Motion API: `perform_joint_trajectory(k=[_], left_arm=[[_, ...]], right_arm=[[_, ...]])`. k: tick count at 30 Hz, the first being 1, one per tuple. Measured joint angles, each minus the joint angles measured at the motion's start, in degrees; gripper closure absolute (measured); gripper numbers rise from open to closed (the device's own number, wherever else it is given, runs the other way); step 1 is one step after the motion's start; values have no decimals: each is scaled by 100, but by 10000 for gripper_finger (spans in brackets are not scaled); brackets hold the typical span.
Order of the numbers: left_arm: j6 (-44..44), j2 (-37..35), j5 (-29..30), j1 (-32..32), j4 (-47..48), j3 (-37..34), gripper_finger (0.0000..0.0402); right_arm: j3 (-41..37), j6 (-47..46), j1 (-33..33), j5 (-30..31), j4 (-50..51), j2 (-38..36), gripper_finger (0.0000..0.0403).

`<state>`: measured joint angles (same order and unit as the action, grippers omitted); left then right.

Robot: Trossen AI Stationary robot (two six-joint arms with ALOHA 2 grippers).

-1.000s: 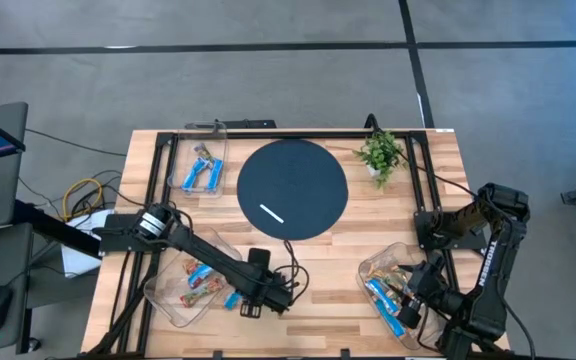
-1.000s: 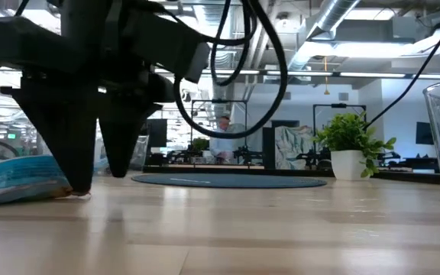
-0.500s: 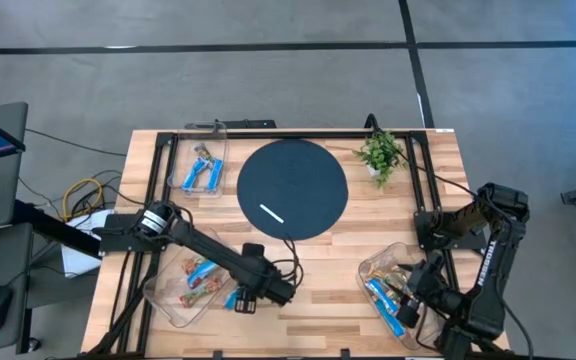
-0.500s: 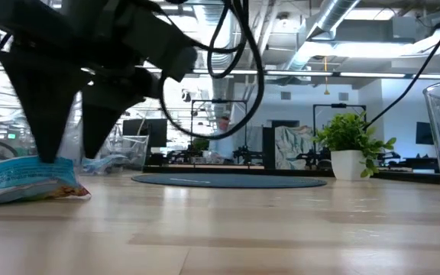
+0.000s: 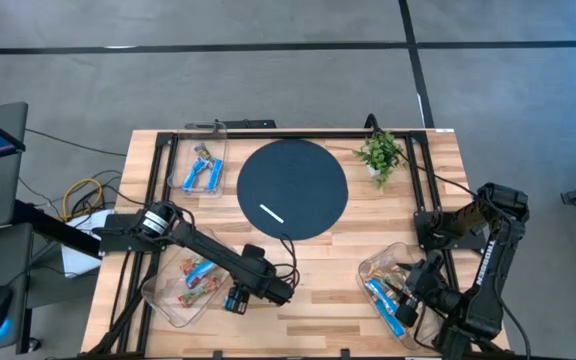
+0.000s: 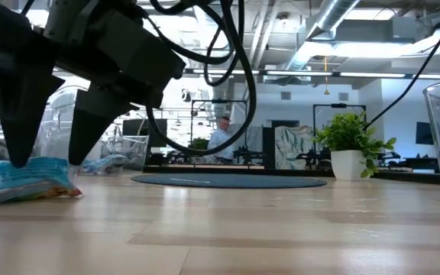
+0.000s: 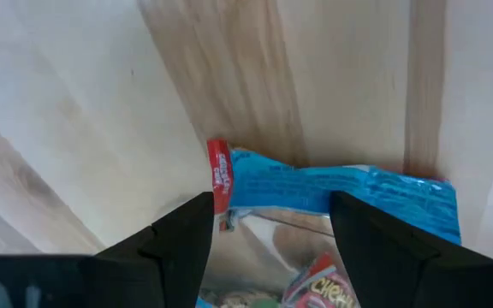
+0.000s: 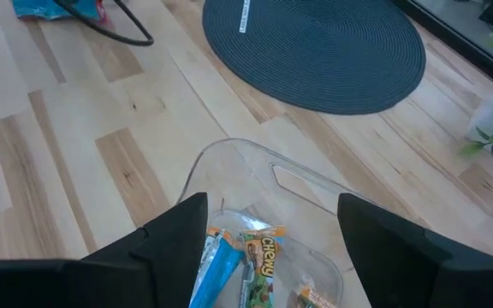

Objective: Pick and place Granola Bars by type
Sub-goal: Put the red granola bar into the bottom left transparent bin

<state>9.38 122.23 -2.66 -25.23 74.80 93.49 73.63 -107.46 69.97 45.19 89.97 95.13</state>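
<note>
A bright blue granola bar (image 7: 358, 190) with a red end lies flat on the wooden table, beside the front-left clear tray (image 5: 163, 300). My left gripper (image 7: 268, 205) stands open over it, pointing steeply down. One finger is by the red end and the other over the bar's middle. In the low view the fingertips (image 6: 75, 156) reach down to the bar (image 6: 21, 179). More bars lie in that tray, in the back-left tray (image 5: 200, 150) and in the front-right tray (image 5: 368, 265). My right gripper (image 8: 272, 231) hangs open above the front-right tray. My left gripper stands open, its fingers coming from above along the blue bar's length. I cannot tell whether the fingertips touch the wrapper. The bar lies flat on the table.
A round dark mat (image 5: 293, 188) with a thin white stick (image 5: 271, 213) lies at the table's middle. A small potted plant (image 5: 380, 153) stands at the back right. A black cable (image 5: 293, 272) loops by the left wrist. Bare wood lies between the front trays.
My left gripper has gone toward the table's left edge, from beside the blue bar to over it, and has tipped to point a little less steeply down. Its fingers have stayed open.
</note>
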Motion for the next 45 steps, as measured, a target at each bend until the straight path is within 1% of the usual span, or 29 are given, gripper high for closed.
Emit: perform_joint_trajectory(k=[5,12,17,20,22,27,30,32,34,37,40,45], left_arm=[[-137,0,2,0,-43,0,173],[-105,0,6,4,-659,0,173],[306,0,31,94,-1270,3,173],[479,-1,39,159,-1340,119,173],[537,-2,150,197,-1310,238,173],[666,-9,236,216,-582,586,173],[670,-9,-51,200,-147,561,173],[993,-9,-435,197,18,509,173],[1500,-9,-712,197,-11,469,173],[2029,-9,-739,165,-91,468,173],[2314,-9,-658,141,-341,468,173],[2707,-9,-682,136,-598,468,173]], right_arm=[[0,1,0,2,0,0,149],[0,9,0,59,2,0,149],[0,9,0,127,2,0,149],[0,9,0,126,2,0,149],[0,9,0,125,2,0,149],[0,2,0,125,-4,0,149],[0,-2,0,125,-26,0,149],[0,-3,0,124,-58,0,149],[0,-4,0,122,-79,0,149],[0,-4,0,122,-98,0,149],[0,-2,0,122,-95,0,149],[0,0,0,122,-72,0,149]])
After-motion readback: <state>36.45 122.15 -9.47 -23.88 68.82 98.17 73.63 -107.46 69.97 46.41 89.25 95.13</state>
